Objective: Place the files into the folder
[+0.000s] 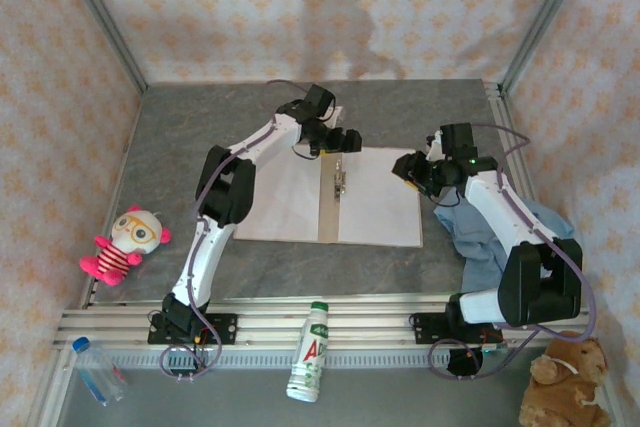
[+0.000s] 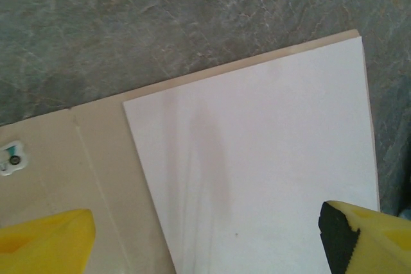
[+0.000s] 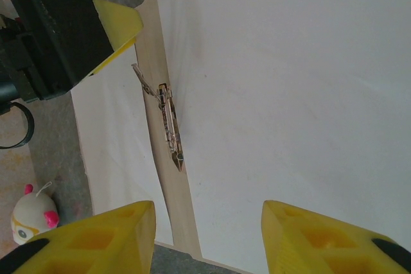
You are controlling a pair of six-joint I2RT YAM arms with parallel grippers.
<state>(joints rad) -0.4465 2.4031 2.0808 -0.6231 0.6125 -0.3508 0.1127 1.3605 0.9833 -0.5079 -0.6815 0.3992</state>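
Observation:
The folder (image 1: 328,219) lies open and flat on the grey table, its metal fastener (image 3: 168,117) along the spine. One white file (image 1: 285,197) lies on its left half and the other file (image 1: 380,197) on its right half. My left gripper (image 1: 345,140) hovers open over the folder's far edge near the spine. In its wrist view a file (image 2: 257,158) lies on the folder's tan face (image 2: 96,178), and nothing sits between its fingers (image 2: 45,242). My right gripper (image 1: 408,168) is open above the folder's far right corner, yellow fingers (image 3: 334,239) apart over a file (image 3: 289,94).
A light blue cloth (image 1: 490,232) is bunched on the table under the right arm. A pink doll (image 1: 128,242) lies at the left. A white bottle (image 1: 312,352), a water bottle (image 1: 98,369) and a teddy bear (image 1: 562,387) sit by the near rails.

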